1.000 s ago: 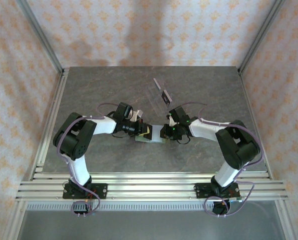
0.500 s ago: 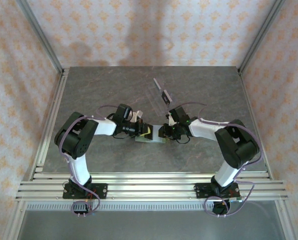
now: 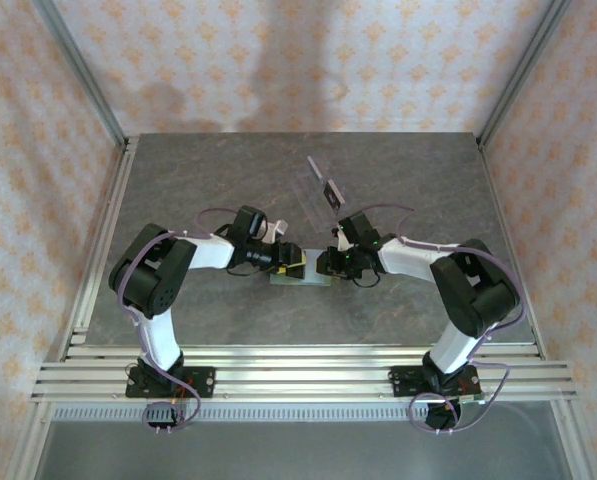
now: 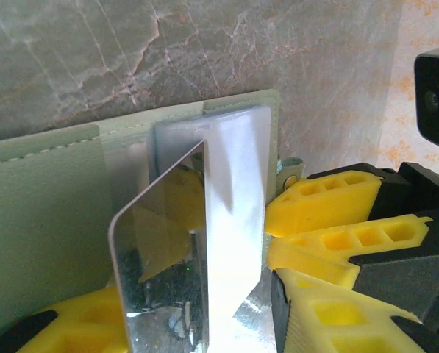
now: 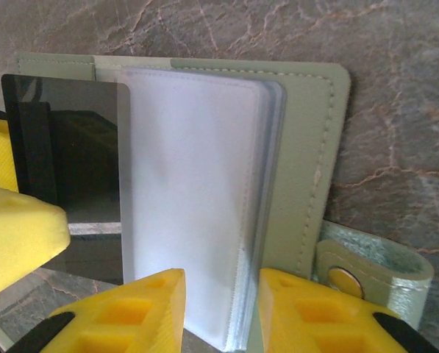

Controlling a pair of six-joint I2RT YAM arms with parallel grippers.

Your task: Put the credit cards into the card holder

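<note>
The sage-green card holder lies open on the table between my two grippers. Its pale inner pockets face up and the snap tab sticks out to one side. My left gripper is partly open around a dark glossy credit card, whose far edge meets the pockets. From the right wrist, that card lies beside the pockets, partly under their left edge. My right gripper stands slightly open, its yellow fingers straddling the pockets' near edge.
A clear plastic stand rises behind the wallet, with another dark card leaning in it. Aluminium rails run along the table's near edge. Patterned walls enclose the other sides.
The right gripper has edged a little left onto the wallet. The left gripper has nudged its card slightly towards the pockets.
</note>
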